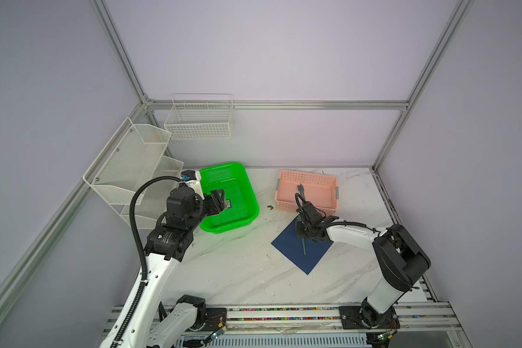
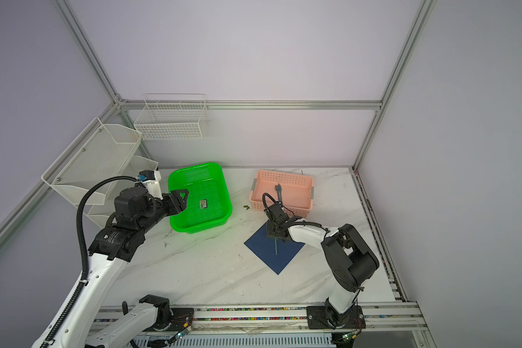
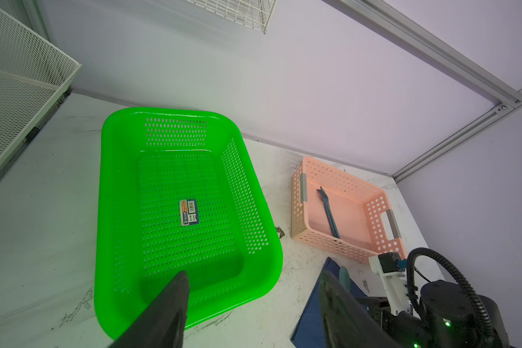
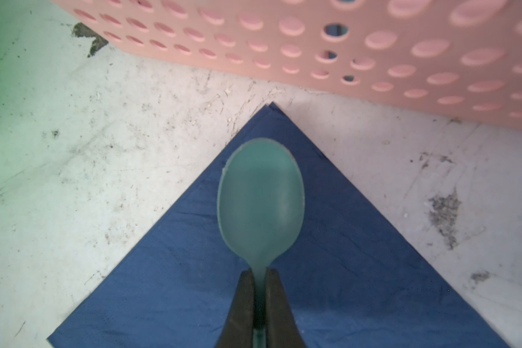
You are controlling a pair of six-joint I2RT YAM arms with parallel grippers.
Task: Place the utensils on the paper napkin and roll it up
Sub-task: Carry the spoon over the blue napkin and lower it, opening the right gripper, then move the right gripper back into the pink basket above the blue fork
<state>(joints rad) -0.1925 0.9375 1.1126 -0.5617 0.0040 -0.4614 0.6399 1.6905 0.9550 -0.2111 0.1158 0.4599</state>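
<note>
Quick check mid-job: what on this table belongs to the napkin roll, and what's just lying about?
Job: paper napkin; spoon, clamped in the right gripper over it; fork, lying in the pink basket.
Lying about: green basket, printed label inside it, white wire racks, small dark scrap.

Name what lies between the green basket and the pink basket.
Only a small dark scrap on otherwise bare tabletop, visible in both top views.

Lilac walls (image 1: 268, 54) — scuffed marble tabletop (image 1: 238, 271), wire basket (image 1: 199, 120).
</note>
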